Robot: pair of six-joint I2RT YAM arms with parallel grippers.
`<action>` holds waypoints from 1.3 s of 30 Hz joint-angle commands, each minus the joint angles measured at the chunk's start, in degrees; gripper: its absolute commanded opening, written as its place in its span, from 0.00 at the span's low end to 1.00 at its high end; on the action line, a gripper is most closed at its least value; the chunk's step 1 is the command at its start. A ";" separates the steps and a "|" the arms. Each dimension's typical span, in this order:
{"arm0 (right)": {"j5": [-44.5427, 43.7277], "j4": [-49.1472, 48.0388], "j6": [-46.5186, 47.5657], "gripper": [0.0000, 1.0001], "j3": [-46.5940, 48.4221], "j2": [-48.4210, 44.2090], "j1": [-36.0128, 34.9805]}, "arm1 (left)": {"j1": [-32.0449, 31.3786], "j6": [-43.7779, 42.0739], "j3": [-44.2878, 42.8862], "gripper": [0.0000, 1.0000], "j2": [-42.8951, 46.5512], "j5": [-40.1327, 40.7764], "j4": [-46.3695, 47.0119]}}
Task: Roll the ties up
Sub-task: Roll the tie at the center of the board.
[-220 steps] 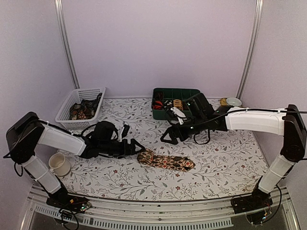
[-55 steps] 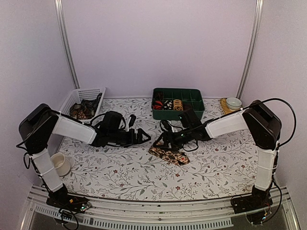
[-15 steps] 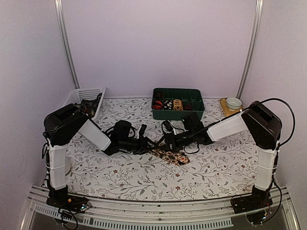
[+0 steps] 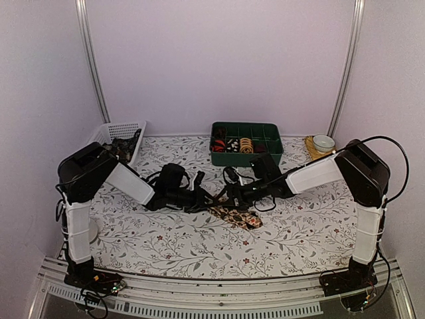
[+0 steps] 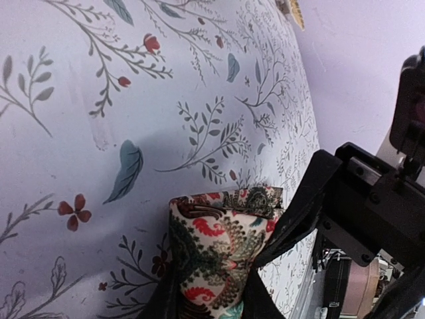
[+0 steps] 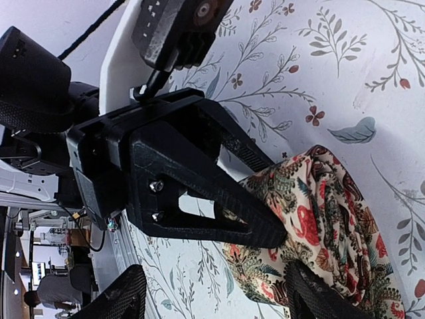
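A paisley tie [image 4: 237, 216] lies folded and bunched on the floral tablecloth in the middle of the top view. My left gripper [image 4: 210, 203] reaches it from the left. In the left wrist view the left gripper [image 5: 206, 299] is shut on the tie's cream and red end [image 5: 219, 246], cloth filling the gap between its fingers. My right gripper [image 4: 229, 197] hovers just behind the same end. In the right wrist view the right gripper [image 6: 212, 292] is open, its fingers wide apart on either side of the tie [image 6: 319, 219]. The left gripper's black finger [image 6: 199, 179] crosses in front of it.
A green compartment tray [image 4: 265, 129] holding rolled ties stands at the back centre. A white basket [image 4: 119, 129] with loose ties sits at the back left. A small bowl [image 4: 324, 141] rests at the back right. Both arms meet over the tie.
The left gripper has slid right and closed on the tie's end. The right gripper has closed a little and come down close behind it.
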State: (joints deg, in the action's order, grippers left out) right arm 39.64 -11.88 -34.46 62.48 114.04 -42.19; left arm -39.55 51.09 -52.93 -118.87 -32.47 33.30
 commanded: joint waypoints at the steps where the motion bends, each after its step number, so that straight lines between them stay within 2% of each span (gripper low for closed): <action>1: 0.65 8.36 1.52 0.75 1.94 -6.02 -0.01 | -1.47 -6.91 -2.89 0.12 2.16 7.82 -15.76; 6: 3.26 6.67 4.34 0.83 3.33 -16.54 0.67 | -2.01 -12.40 -5.85 0.11 3.98 15.78 -26.16; 11: 5.60 3.30 3.20 0.85 -1.10 -25.73 4.05 | -3.40 -17.21 -8.95 0.10 5.46 24.96 -34.61; 16: 0.47 8.39 5.09 0.86 -4.32 -29.83 6.50 | -5.72 -22.09 -14.64 0.10 4.59 35.78 -43.82; 21: -6.73 12.04 7.01 0.86 -8.22 -27.31 6.95 | -7.56 -26.13 -20.53 0.10 2.61 41.74 -50.30; 27: -10.16 9.55 6.10 0.84 -8.60 -16.09 7.11 | -8.72 -29.74 -24.41 0.10 1.00 44.14 -52.88; 32: -9.77 8.62 4.53 0.76 -5.12 -9.36 7.15 | -9.53 -31.85 -27.34 0.11 -0.42 47.30 -55.80; 39: -7.73 8.04 2.89 0.58 -2.82 -2.82 6.83 | -11.63 -33.58 -30.74 0.11 -1.99 53.81 -58.43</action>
State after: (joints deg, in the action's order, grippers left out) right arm 30.89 -2.81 -30.55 57.80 105.65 -35.18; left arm -49.71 20.01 -82.46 -118.45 15.88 -19.57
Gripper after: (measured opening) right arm 0.602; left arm 0.207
